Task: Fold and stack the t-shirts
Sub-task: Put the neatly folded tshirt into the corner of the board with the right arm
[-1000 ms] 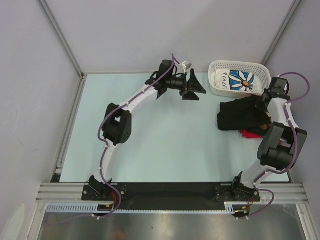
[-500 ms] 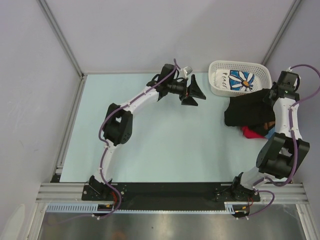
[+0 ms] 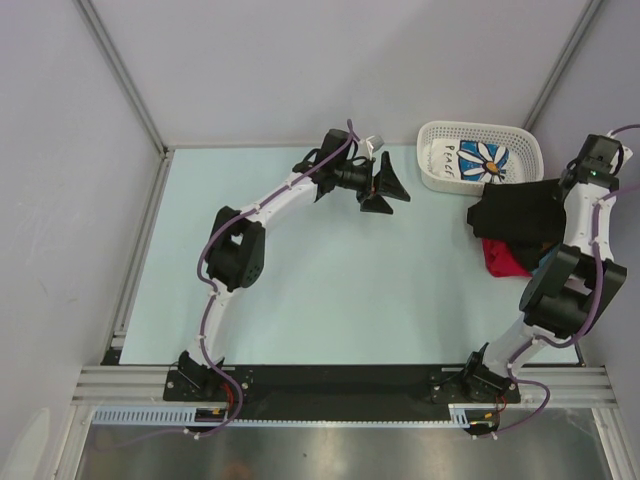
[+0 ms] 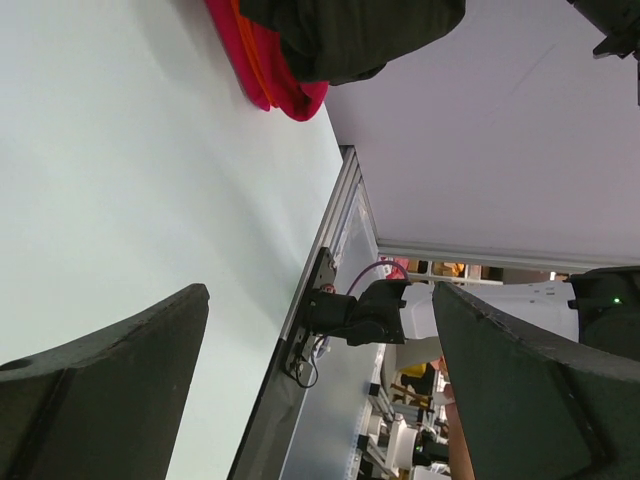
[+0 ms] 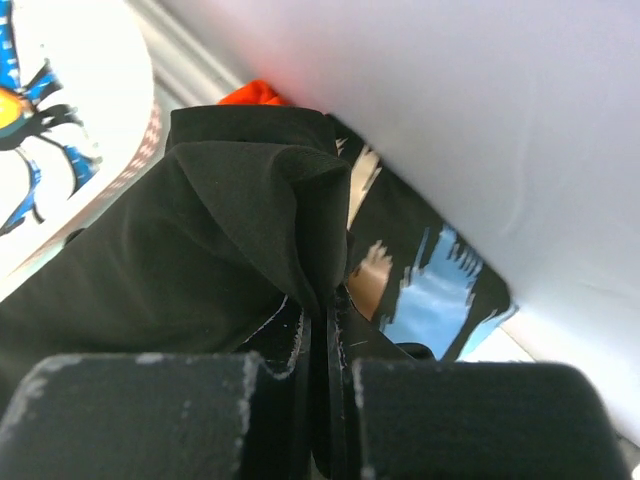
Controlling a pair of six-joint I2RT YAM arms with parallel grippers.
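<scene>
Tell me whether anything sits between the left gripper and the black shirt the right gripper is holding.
Nothing visible does. Bare table runs from the open left gripper to the black shirt, pinched in the right gripper. The white basket sits just beside that path, on the far side.

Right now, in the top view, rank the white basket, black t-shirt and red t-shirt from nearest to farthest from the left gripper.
From the open left gripper:
1. white basket, just to its right, at the back.
2. black t-shirt, farther right, pinched by the right gripper.
3. red t-shirt, partly under the black one, nearer the bases.
</scene>
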